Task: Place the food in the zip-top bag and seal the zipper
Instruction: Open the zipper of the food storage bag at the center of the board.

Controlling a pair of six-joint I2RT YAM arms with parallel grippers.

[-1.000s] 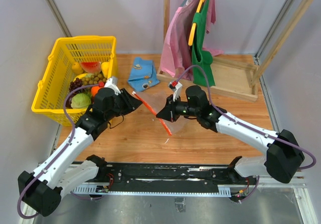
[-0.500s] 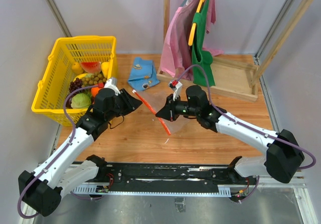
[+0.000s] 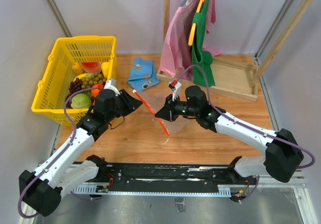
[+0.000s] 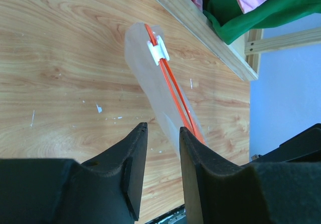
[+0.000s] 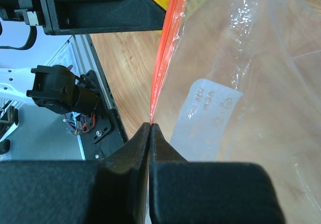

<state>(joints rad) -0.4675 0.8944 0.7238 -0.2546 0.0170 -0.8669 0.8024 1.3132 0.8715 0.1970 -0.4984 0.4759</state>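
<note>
Food lies heaped in a yellow basket at the left edge of the tabletop: a watermelon slice, dark grapes, a green piece and an orange piece among them. Just right of the basket, the left tool points toward the middle of the tabletop with its jaws parted. Its wrist view shows a clear gap between the two fingers, and nothing is gripped there. Beyond that gap lies the zip-top bag, with its red zipper running slantwise and a white slider near the far end.

Behind the bag, a blue cloth rests on the wood. From above, the zipper runs as a thin red line between the two tools. The right tool is clenched on the zipper partway along; in its own view the fingertips pinch the red strip, and the clear plastic spreads away to the right. At the far right stands a wooden rack hung with pink and green garments.
</note>
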